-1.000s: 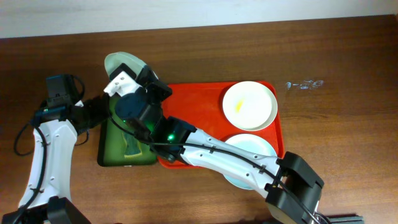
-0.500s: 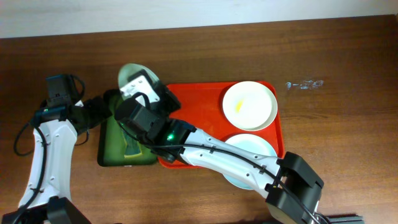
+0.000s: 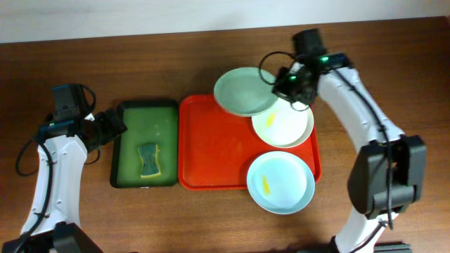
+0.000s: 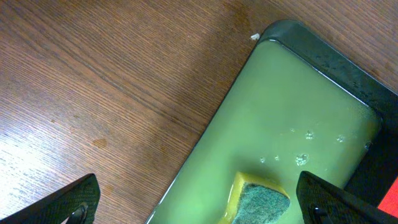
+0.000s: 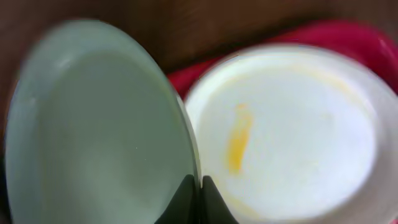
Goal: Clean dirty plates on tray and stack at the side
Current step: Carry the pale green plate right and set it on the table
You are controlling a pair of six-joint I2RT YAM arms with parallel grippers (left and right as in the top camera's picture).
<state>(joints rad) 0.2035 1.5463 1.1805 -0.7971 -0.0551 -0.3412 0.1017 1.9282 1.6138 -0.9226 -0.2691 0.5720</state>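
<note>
Right hand (image 5: 194, 196) is clamped on the rim of the pale green plate (image 3: 242, 91), held over the red tray's (image 3: 211, 154) far edge and overlapping the cream plate (image 3: 285, 128), so it's probably best kept level, carried clear and laid flat on bare tabletop (image 3: 211, 53) before being released.

Overhead looks down; wrists close on plate (image 5: 99, 124), sponge (image 4: 261, 200)

Table (image 3: 394, 70) w/ red tray (image 3: 211, 147) & green tray (image 3: 144, 123).
</note>
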